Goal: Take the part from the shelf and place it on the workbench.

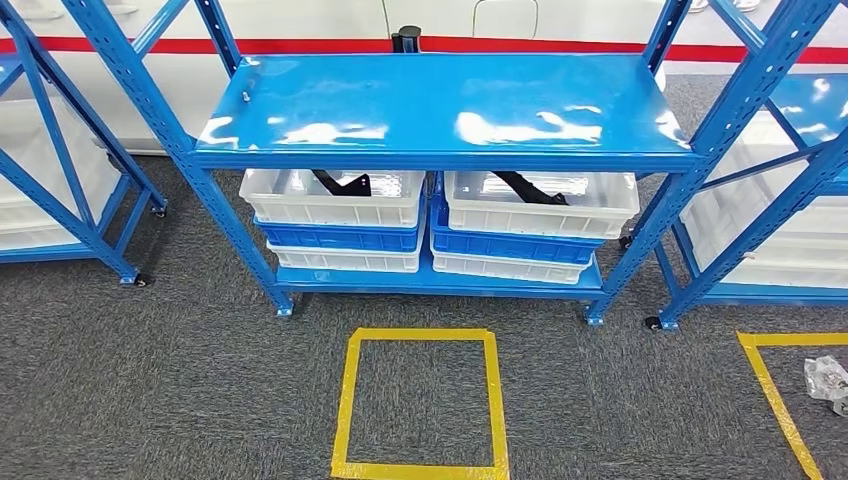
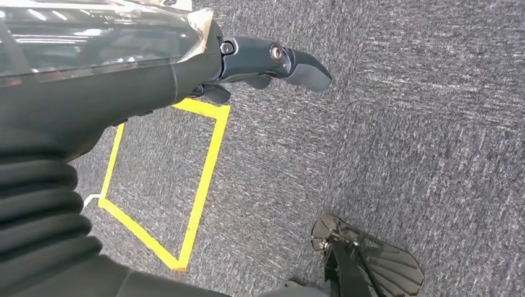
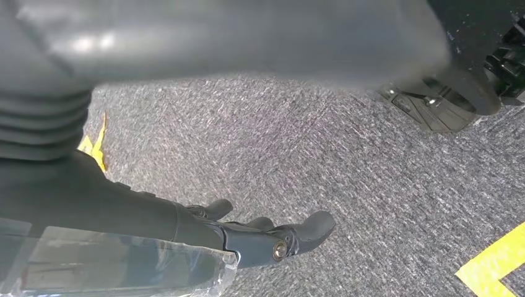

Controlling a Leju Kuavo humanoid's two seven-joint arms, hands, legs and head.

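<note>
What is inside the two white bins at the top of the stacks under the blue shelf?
Each top white bin, left and right, holds a black part: left part, right part. The blue shelf board covers their rear portions, so further contents cannot be seen.

Two parts [image 1: 343, 184] in bins [image 1: 335, 197] under shelf top [image 1: 440, 105], taped square [image 1: 420, 403] before

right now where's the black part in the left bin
In the head view, the black part lies in the upper left white bin on the blue shelf's lower level, beside the right bin.
</note>
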